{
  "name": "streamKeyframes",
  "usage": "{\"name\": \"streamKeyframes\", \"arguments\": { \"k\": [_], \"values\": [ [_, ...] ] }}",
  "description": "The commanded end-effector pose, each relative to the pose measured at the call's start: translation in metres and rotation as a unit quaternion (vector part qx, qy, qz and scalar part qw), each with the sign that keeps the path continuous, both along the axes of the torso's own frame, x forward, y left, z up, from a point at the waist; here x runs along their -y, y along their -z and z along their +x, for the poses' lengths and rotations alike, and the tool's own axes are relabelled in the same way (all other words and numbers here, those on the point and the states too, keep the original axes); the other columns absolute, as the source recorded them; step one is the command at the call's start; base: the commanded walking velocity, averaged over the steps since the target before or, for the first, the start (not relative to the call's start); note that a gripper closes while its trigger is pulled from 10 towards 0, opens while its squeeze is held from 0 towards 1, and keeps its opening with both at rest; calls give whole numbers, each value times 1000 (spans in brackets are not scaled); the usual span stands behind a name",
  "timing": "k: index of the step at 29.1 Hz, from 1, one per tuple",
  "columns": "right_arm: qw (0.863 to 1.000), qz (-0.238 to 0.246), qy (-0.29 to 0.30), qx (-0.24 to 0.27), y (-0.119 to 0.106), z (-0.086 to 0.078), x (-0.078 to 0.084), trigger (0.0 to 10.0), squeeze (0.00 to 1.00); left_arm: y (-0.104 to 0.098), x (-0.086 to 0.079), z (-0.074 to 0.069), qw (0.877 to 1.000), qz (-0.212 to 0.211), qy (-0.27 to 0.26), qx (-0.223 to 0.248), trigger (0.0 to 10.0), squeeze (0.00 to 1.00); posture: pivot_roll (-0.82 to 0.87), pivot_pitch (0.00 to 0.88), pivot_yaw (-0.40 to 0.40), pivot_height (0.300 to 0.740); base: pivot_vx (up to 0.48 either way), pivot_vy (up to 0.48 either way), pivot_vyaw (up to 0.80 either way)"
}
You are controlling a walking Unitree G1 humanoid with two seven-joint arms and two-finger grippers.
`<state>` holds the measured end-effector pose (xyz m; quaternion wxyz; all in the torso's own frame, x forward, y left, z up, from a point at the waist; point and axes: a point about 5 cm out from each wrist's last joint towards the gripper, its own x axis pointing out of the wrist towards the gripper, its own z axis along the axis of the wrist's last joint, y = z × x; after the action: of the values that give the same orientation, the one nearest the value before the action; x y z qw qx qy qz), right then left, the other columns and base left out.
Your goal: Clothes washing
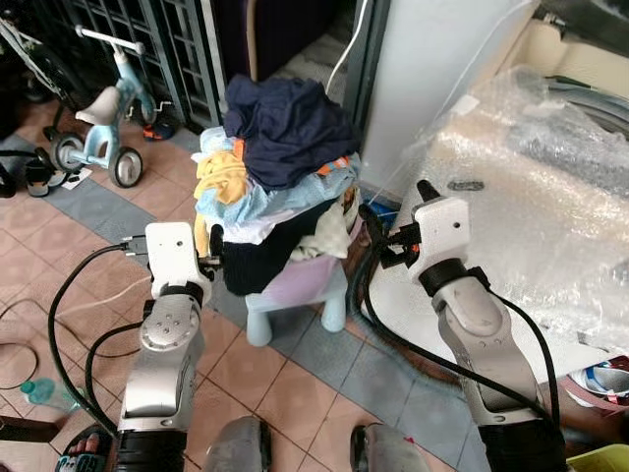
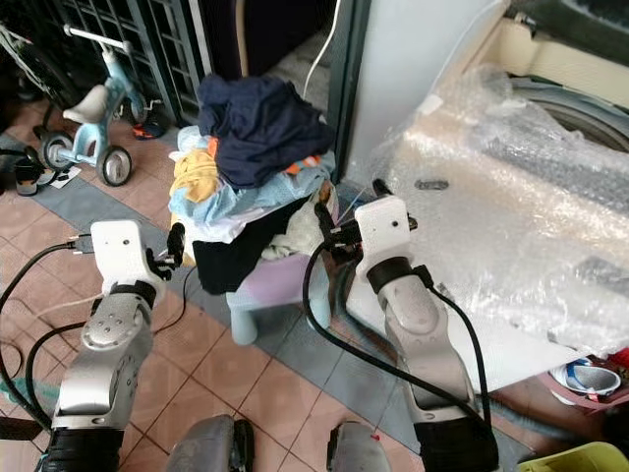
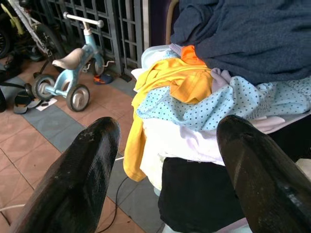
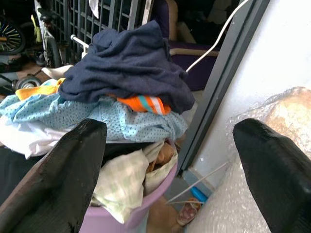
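Observation:
A heap of clothes fills a purple basket that stands on a pale blue stool. On top lies a navy garment, with a yellow one, a blue dotted one and an orange striped piece under it. My left gripper is open just left of the basket, beside dark cloth hanging over its side. My right gripper is open at the basket's right, between it and the washing machine. Neither holds anything.
The washing machine at the right is draped in bubble wrap. A child's tricycle stands at the back left before a metal gate. Black cables and a plastic bottle lie on the tiled floor at the left.

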<state>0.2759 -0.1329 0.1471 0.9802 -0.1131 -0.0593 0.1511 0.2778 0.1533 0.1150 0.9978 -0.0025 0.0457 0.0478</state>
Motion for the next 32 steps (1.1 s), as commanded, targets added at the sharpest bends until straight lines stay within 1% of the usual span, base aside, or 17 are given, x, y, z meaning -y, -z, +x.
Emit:
{"name": "streamKeyframes", "arguments": {
  "k": [1,3,5,8,13,21,28,30,32],
  "values": [
    [1000,-6,-13,0,1,-1,-4,10000,0,-1,0,0,1000,5,-1,5,10000,0,-60,132,8,740,281,345,0],
    [1000,-4,-19,4,-1,-2,-7,10000,0,-1,-1,0,1000,9,0,3,10000,0,-60,134,10,740,307,368,0],
    [1000,-1,-23,9,-3,-1,-12,10000,0,0,-1,0,1000,10,0,2,10000,0,-56,136,12,740,339,339,800],
    [1000,1,-27,9,-3,0,-14,10000,0,-1,-1,0,1000,9,5,4,10000,0,-54,136,11,740,381,290,617],
    [999,-7,-36,10,-4,2,-15,10000,0,0,0,-1,1000,7,5,3,10000,0,-54,137,6,740,409,250,0],
    [999,-13,-36,18,-8,9,-15,10000,0,3,2,-1,1000,11,10,-4,10000,0,-56,135,3,740,455,0,0],
    [998,-24,-40,32,-10,10,-20,10000,0,6,5,-1,1000,20,14,-12,10000,0,-56,131,1,740,466,0,0],
    [998,-28,-40,34,-11,10,-21,10000,0,6,5,-1,1000,14,14,-12,10000,0,-56,129,1,740,441,0,0],
    [998,-35,-38,37,-11,11,-21,10000,0,8,6,0,1000,17,15,-17,10000,0,-56,128,0,740,398,-262,0]
  ]
}}
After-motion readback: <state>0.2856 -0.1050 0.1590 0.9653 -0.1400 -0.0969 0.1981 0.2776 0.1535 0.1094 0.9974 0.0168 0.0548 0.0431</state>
